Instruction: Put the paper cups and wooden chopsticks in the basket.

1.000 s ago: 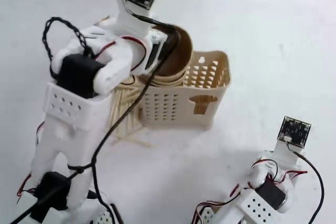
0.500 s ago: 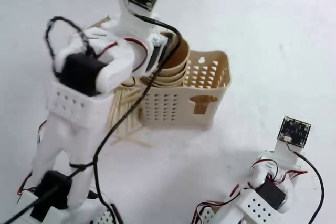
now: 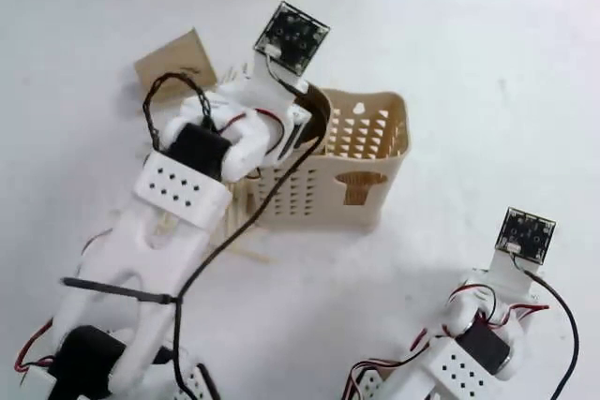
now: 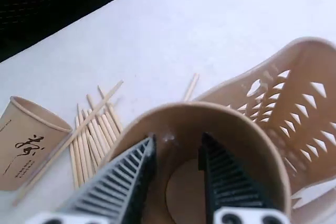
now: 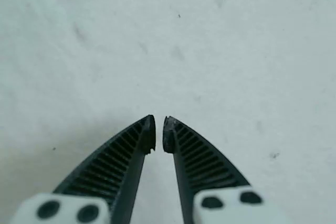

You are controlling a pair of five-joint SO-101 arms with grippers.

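Black ribbed left fingers (image 4: 146, 153) are spread apart and released, gripping nothing. Their tips hang over the open mouth of a paper cup (image 4: 220, 129), and both tips lie inside the circle of its rim. Whether either tip touches the cup's inner wall cannot be told. That paper cup stands upright in the basket (image 4: 296, 87), at the end nearest the loose sticks, with its brown rim rising a little above the basket's perforated beige wall.

Just beside that end of the basket, the wooden chopsticks (image 4: 92, 137) lie in a loose bundle on the white counter (image 4: 220, 30). A few sticks are splayed across the rest, and one lies close against the basket's foot. Beyond the bundle, a second paper cup (image 4: 26, 140) lies on its side on the counter, with its mouth towards the sticks.

From the high view, the left arm (image 3: 159, 231) stretches from the near edge of the counter to the basket (image 3: 375, 189). It covers much of the sticks (image 3: 242, 231), and the fallen cup (image 3: 178, 58) lies beyond it.

The right fingers (image 5: 149, 129) are clenched on nothing, with only a sliver between their tips, and point down at bare counter. The right arm (image 3: 483, 334) is folded low at the near edge, well apart from the basket.
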